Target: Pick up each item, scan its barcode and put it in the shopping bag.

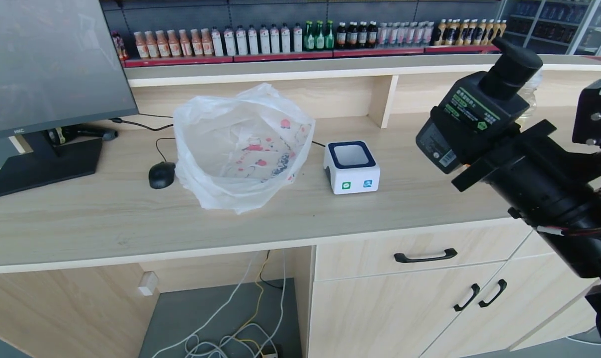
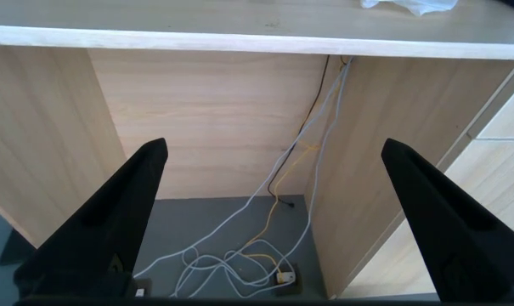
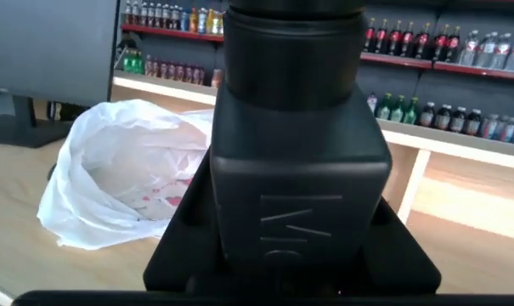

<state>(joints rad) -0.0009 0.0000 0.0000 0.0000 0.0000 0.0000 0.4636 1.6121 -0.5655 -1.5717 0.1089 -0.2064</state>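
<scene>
**Above the desk's (image 1: 106,219) right end: a black bottle (image 1: 472,119) clamped in the right hand (image 1: 499,149)**

The bottle is tilted, with its wide black cap pointing up and to the right. A green-and-white label and a small barcode patch face the head camera. It is held clear of the desk, well to the right of the white scanner box (image 1: 351,166). Just left of the scanner stands the open white shopping bag (image 1: 240,149), red print showing through its sides. A black mouse (image 1: 161,175) lies beside the bag, with a monitor (image 1: 46,64) farther left. Rows of drinks (image 1: 280,40) line the shelf behind. The left hand (image 2: 273,225) is in front of the desk's edge, fingers wide apart and holding nothing, facing loose cables (image 2: 240,263) on the floor.
</scene>
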